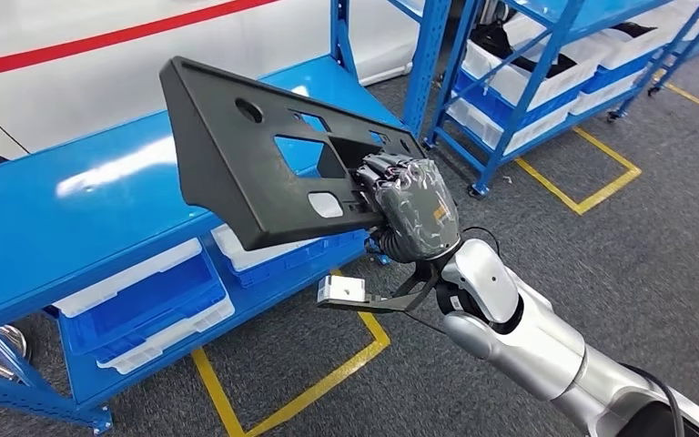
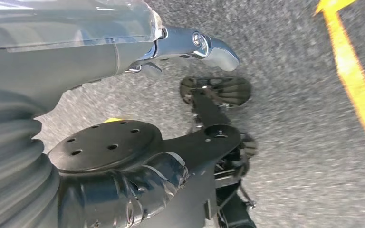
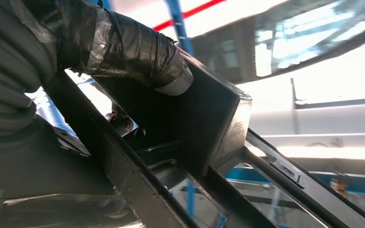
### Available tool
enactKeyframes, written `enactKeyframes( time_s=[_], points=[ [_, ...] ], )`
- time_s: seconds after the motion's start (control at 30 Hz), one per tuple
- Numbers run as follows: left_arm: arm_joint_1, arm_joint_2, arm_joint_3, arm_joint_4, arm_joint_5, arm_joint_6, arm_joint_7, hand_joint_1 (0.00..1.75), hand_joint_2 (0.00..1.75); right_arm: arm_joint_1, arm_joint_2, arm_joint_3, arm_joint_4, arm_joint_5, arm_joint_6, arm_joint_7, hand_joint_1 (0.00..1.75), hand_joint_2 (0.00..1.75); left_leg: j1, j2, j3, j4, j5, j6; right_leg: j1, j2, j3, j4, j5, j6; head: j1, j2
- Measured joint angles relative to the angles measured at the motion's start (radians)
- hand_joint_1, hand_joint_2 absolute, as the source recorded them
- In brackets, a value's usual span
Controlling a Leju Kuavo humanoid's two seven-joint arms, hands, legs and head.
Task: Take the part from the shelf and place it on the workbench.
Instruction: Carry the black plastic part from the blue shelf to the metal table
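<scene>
Head view: the right hand (image 1: 411,211), wrapped in grey glossy tape, has its dark fingers closed over the near edge of the part (image 1: 264,155), a flat black matte plastic panel with a raised rim, two round holes and several rectangular and slanted cut-outs. The part is tilted, raised above the blue shelf (image 1: 73,196), whose smooth top surface throws back a bright glare; it touches nothing but the hand. Under that shelf top sit blue and white plastic bins (image 1: 146,305). Beyond the shelf's far end stands a second blue rack (image 1: 546,73) with white trays. Yellow tape lines (image 1: 328,382) cross the rough grey floor beside the shelf. In the right wrist view the taped thumb (image 3: 138,52) presses on a boxy black wall of the part. The left hand (image 2: 123,52) hangs over the floor; its fingers are wide apart.
</scene>
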State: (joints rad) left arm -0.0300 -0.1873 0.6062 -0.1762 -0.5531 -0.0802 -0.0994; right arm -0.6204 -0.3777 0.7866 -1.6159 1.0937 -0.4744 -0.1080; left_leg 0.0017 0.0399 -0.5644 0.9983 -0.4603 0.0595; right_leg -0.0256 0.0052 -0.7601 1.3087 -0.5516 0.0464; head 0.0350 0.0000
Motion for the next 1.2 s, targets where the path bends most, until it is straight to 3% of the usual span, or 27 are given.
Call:
enactKeyframes(
  time_s=[0.03,0.1,0.17,0.2,0.27,0.3,0.33,0.4,0.47,0.5,0.57,0.63,0.7,0.73,0.8,0.83,0.87,0.93,0.97,1.0,1.07,1.1,1.13,1.2],
  points=[
    [0.0,0.0,0.0,0.0,0.0,0.0,0.0,0.0,1.75,0.0,0.0,0.0,0.0,-0.001,0.003,0.0,1.75,1.75,0.0,0.014,-0.016,0.004,0.008,-0.002,-0.003,-0.002,0.015,0.014,0.022,0.004,0.0,0.0],
    [-0.003,0.0,0.0,0.0,0.001,0.001,0.0,0.0,1.75,0.0,0.002,0.0,0.001,-0.002,0.007,0.0,1.75,1.75,-0.001,0.039,-0.044,0.016,0.021,-0.008,-0.006,-0.02,0.098,-0.056,0.071,0.008,0.0,0.0],
    [-0.004,-0.001,0.0,0.0,0.002,0.001,0.001,0.0,1.75,-0.005,0.007,0.0,0.001,-0.003,0.01,0.0,1.75,1.75,-0.003,0.057,-0.06,0.027,0.031,-0.018,0.002,-0.057,0.207,-0.199,0.052,-0.002,0.0,0.0],
    [-0.004,-0.001,0.0,0.0,0.003,0.001,0.001,0.0,1.75,-0.008,0.01,0.0,0.001,-0.003,0.011,0.0,1.75,1.75,-0.003,0.066,-0.064,0.029,0.037,-0.024,0.008,-0.069,0.238,-0.252,0.036,-0.011,0.0,0.0],
    [-0.005,-0.002,0.0,0.0,0.006,0.0,0.001,0.0,1.75,-0.013,0.014,0.0,0.002,-0.004,0.017,-0.001,1.75,1.75,-0.001,0.085,-0.067,0.026,0.053,-0.037,0.018,-0.062,0.242,-0.289,0.032,-0.035,0.0,0.0],
    [-0.005,-0.002,0.0,0.0,0.007,0.0,0.001,0.0,1.75,-0.014,0.016,0.0,0.002,-0.004,0.021,-0.001,1.75,1.75,0.002,0.08,-0.071,0.027,0.053,-0.044,0.018,-0.055,0.234,-0.293,0.044,-0.045,0.0,0.0],
    [-0.004,-0.002,0.0,0.0,0.009,0.0,0.001,0.0,1.75,-0.016,0.019,0.0,0.003,-0.003,0.025,-0.001,1.75,1.75,0.005,0.059,-0.078,0.039,0.034,-0.051,0.017,-0.046,0.224,-0.296,0.056,-0.056,-0.001,0.0],
    [0.0,-0.002,0.0,0.0,0.017,0.009,0.0,0.0,1.75,-0.019,0.03,0.001,0.005,0.0,0.029,-0.001,1.75,1.75,0.009,-0.001,-0.103,0.113,-0.05,-0.059,0.014,-0.03,0.201,-0.3,0.083,-0.073,-0.001,0.0],
    [0.007,-0.004,0.003,0.0,0.033,0.04,-0.002,0.0,1.75,-0.017,0.05,0.002,0.006,0.006,0.031,0.003,1.75,1.75,0.009,-0.031,-0.13,0.237,-0.137,-0.06,0.017,-0.007,0.167,-0.298,0.108,-0.082,-0.002,0.0],
    [0.011,-0.005,0.006,0.0,0.042,0.059,-0.002,0.0,1.75,-0.011,0.063,0.003,0.007,0.014,0.031,0.007,1.75,1.75,0.009,-0.034,-0.132,0.284,-0.152,-0.059,0.019,0.006,0.149,-0.295,0.121,-0.082,-0.001,0.0],
    [0.015,-0.007,0.015,0.0,0.054,0.082,0.002,0.0,1.75,0.003,0.098,0.014,0.011,0.04,0.029,0.023,1.75,1.75,0.009,-0.038,-0.091,0.276,-0.116,-0.056,0.019,0.032,0.114,-0.286,0.142,-0.079,-0.001,0.0],
    [0.019,-0.007,0.022,0.0,0.061,0.087,0.005,0.0,1.75,0.01,0.14,0.038,0.02,0.068,0.028,0.041,1.75,1.75,0.009,-0.067,0.005,0.15,-0.078,-0.048,0.019,0.06,0.081,-0.275,0.162,-0.073,-0.002,0.0],
    [0.022,-0.009,0.026,0.0,0.063,0.087,0.01,0.0,1.75,0.009,0.18,0.061,0.029,0.08,0.028,0.054,1.75,1.75,0.009,-0.103,0.074,0.039,-0.083,-0.042,0.018,0.082,0.061,-0.268,0.181,-0.063,-0.001,0.0],
    [0.023,-0.01,0.028,0.0,0.062,0.087,0.014,0.0,1.75,0.007,0.196,0.07,0.034,0.083,0.029,0.058,1.75,1.75,0.008,-0.111,0.086,0.015,-0.09,-0.04,0.017,0.091,0.057,-0.269,0.192,-0.056,-0.001,0.0],
    [0.025,-0.014,0.03,0.0,0.06,0.086,0.02,0.0,1.75,0.003,0.215,0.084,0.042,0.085,0.029,0.063,1.75,1.75,0.007,-0.094,0.079,0.006,-0.074,-0.035,0.015,0.104,0.053,-0.276,0.209,-0.043,-0.001,0.0],
    [0.024,-0.016,0.031,-0.001,0.058,0.086,0.022,0.0,1.75,0.001,0.219,0.09,0.046,0.085,0.029,0.064,1.75,1.75,0.008,-0.082,0.074,0.001,-0.062,-0.029,0.015,0.093,0.046,-0.271,0.198,-0.038,0.0,0.0],
    [0.024,-0.018,0.031,-0.001,0.057,0.086,0.023,0.0,1.75,-0.002,0.221,0.094,0.049,0.085,0.029,0.065,1.75,1.75,0.009,-0.068,0.064,-0.003,-0.048,-0.022,0.016,0.072,0.036,-0.249,0.167,-0.033,0.001,0.0],
    [0.028,-0.02,0.032,-0.001,0.056,0.086,0.024,0.0,1.75,-0.006,0.226,0.102,0.056,0.084,0.029,0.068,1.75,1.75,0.007,-0.039,0.038,-0.006,-0.024,-0.01,0.013,0.02,0.008,-0.146,0.061,-0.024,0.003,0.0],
    [0.03,-0.021,0.032,-0.001,0.056,0.085,0.024,0.0,1.75,-0.006,0.229,0.106,0.059,0.084,0.029,0.069,1.75,1.75,0.005,-0.023,0.023,-0.005,-0.014,-0.008,0.01,0.008,-0.004,-0.078,0.018,-0.018,0.002,0.0],
    [0.031,-0.021,0.033,-0.001,0.056,0.085,0.024,0.0,1.75,-0.006,0.23,0.108,0.062,0.083,0.029,0.07,1.75,1.75,0.003,-0.007,0.007,-0.004,-0.004,-0.008,0.006,0.003,-0.01,-0.02,0.002,-0.014,0.003,0.0],
    [0.031,-0.021,0.034,-0.001,0.056,0.084,0.024,0.0,1.75,-0.006,0.231,0.112,0.067,0.08,0.029,0.072,1.75,1.75,-0.001,0.023,-0.025,0.001,0.016,-0.01,0.001,-0.003,0.018,0.021,0.038,-0.008,0.002,0.0],
    [0.03,-0.021,0.035,-0.001,0.056,0.083,0.024,0.0,1.75,-0.006,0.231,0.113,0.07,0.08,0.029,0.073,1.75,1.75,-0.002,0.036,-0.04,0.004,0.025,-0.012,0.0,-0.01,0.059,-0.011,0.065,-0.008,0.002,0.0],
    [0.03,-0.021,0.036,-0.001,0.056,0.082,0.023,0.0,1.75,-0.007,0.231,0.113,0.071,0.079,0.028,0.075,1.75,1.75,-0.004,0.047,-0.051,0.008,0.032,-0.014,0.001,-0.028,0.116,-0.071,0.075,-0.011,0.002,0.0],
    [0.029,-0.022,0.037,-0.001,0.054,0.077,0.021,0.0,1.75,-0.009,0.23,0.112,0.072,0.079,0.026,0.08,1.75,1.75,-0.006,0.065,-0.065,0.015,0.045,-0.023,0.012,-0.07,0.229,-0.221,0.044,-0.023,0.002,0.0]
  ],
)
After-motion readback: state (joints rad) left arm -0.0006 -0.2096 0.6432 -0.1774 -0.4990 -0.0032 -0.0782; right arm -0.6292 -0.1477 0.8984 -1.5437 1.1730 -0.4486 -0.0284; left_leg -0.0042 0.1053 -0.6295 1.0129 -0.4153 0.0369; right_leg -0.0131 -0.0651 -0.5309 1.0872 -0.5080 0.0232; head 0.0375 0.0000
